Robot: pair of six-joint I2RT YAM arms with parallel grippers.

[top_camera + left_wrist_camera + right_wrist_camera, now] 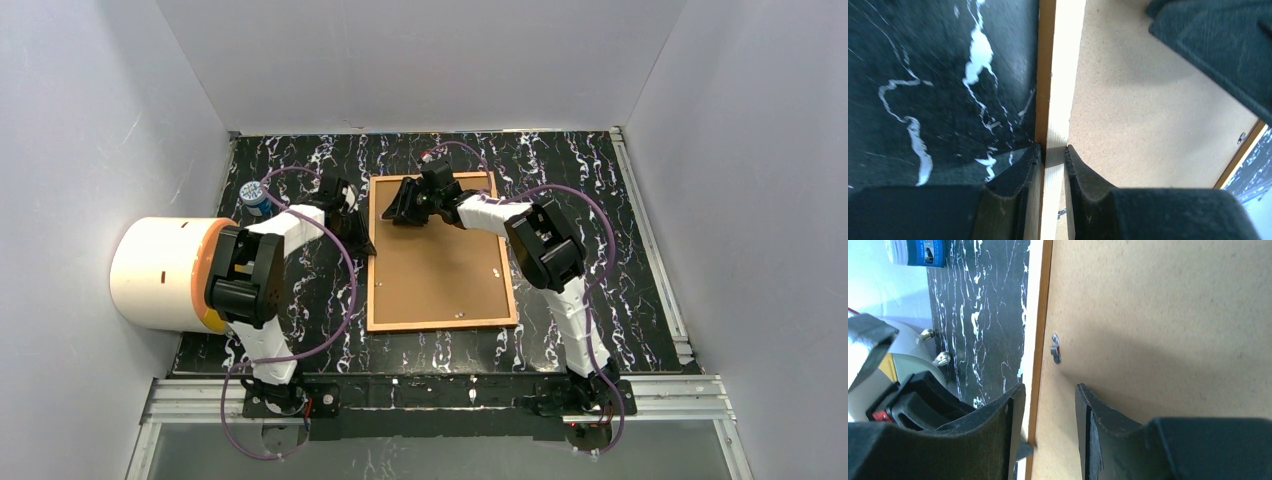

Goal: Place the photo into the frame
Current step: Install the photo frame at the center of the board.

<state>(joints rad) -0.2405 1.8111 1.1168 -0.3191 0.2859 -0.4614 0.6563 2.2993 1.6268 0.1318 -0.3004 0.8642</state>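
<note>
From above, the frame [440, 325] lies flat and back-up in the middle of the table [620, 250], with its brown board [435, 265] filling it. Both grippers sit at its far-left part. The left gripper [362, 238] is on the left rail and the right gripper [398, 208] is just beside it, over the far corner. A white drum [160, 270] with an orange end lies on its side by the left wall. A blue can [256, 196] stands beyond the left arm. This view is too distant to show how either gripper's jaws stand.

The wrist views supply that. The left wrist camera looks along the rail, where the jaws are narrow. One finger [1018, 175] is on the table side and the other on the board side, both against the pale rail between them, so the left gripper pinches the frame. In the right wrist view the jaws stand partly apart and straddle the frame's edge. The outer finger [1008, 425] is just beside the orange rim and the inner one hangs over the board, clear of the rim, so nothing is gripped. A small metal clip [1055, 347] also shows near the edge, where the top view gives only specks.

The frame's front faces the table, so whatever lies under the board is hidden. Each wrist view cuts the frame down to a strip or two of edge. The dark shape at the upper right of the left wrist view is too close to identify.
</note>
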